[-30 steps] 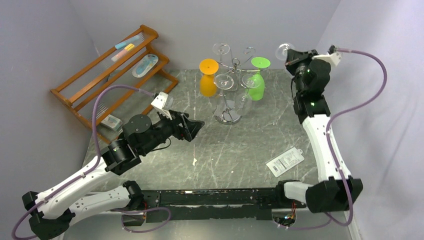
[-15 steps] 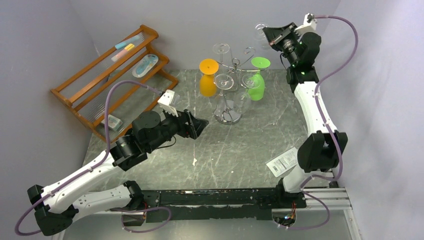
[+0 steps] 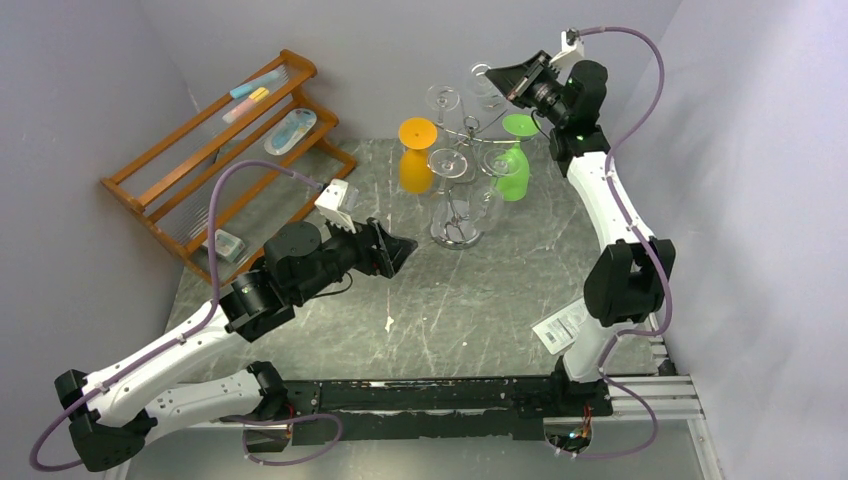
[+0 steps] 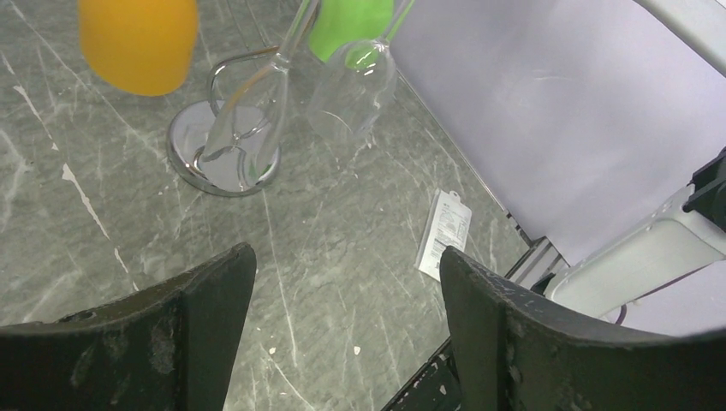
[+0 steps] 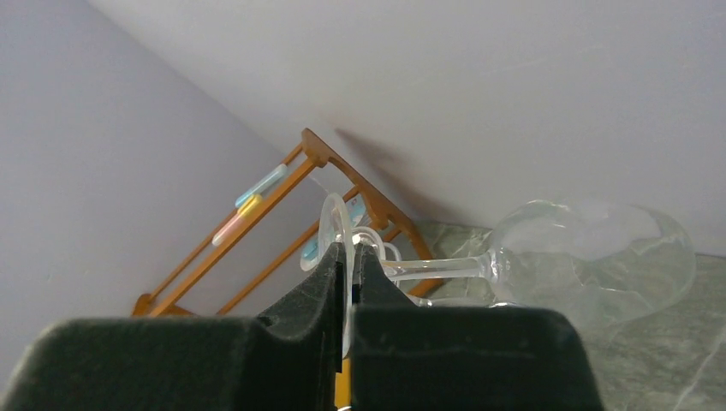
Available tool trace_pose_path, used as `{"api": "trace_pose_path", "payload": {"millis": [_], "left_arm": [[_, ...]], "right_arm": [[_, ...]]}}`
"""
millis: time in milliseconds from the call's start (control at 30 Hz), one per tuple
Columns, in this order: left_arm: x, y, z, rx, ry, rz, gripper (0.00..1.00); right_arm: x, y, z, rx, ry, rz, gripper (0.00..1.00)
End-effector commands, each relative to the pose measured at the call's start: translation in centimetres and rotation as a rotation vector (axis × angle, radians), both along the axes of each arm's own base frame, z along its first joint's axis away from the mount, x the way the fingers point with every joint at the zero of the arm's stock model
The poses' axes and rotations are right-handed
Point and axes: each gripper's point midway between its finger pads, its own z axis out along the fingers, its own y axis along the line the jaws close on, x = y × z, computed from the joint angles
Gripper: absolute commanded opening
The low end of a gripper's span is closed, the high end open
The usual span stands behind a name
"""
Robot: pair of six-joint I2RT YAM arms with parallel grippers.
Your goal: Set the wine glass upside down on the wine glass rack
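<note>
We start with the wine glass rack (image 3: 458, 237), standing toward the far edge of the table (image 3: 450, 300). It is well loaded. An orange glass (image 3: 416, 165) hangs upside down on its left side and a green glass (image 3: 512, 172) on its right. At least two clear glasses (image 3: 449, 164) dangle between them, bowls down.

In the far left corner sits the wooden shelf (image 3: 160, 160). Pastel sticks (image 3: 255, 88) lie on the top tier and a blue-and-white oval piece (image 3: 292, 128) on the middle one. A small packet (image 3: 225, 243) rests down low. We can't make out finer detail. A white card (image 3: 565, 325) lies flat near the table's right edge.

Now the wine glass (image 5: 591, 253). It is up in the air at the far edge, just beyond the rack's top loops and above the green glass. The right gripper (image 5: 349, 250) is pinched tight on the glass's foot, with stem and bowl stretching away from the fingers. The glass is not on the rack yet. The left gripper (image 3: 395, 250) hovers over the middle of the table with its fingers spread wide and nothing between them.

What has changed? A moment ago the right arm held the glass out over the far right corner. It has since swung left and reached over the rack. The left arm nudged a little toward the rack, then held. Everything on the rack and shelf sits as before.
</note>
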Motion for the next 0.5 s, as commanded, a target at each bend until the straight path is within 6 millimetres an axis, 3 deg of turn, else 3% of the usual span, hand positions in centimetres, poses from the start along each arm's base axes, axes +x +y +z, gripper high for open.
{"api": "trace_pose_path", "payload": {"millis": [0, 467], "left_arm": [[0.4, 0.7, 0.5, -0.013, -0.008, 0.046, 0.82], [1.7, 4.2, 0.2, -0.001, 0.0, 0.234, 0.83]], "right_arm": [[0.1, 0.2, 1.1, -0.001, -0.004, 0.005, 0.0], [-0.1, 1.2, -0.4, 0.029, 0.14, 0.049, 0.0]]}}
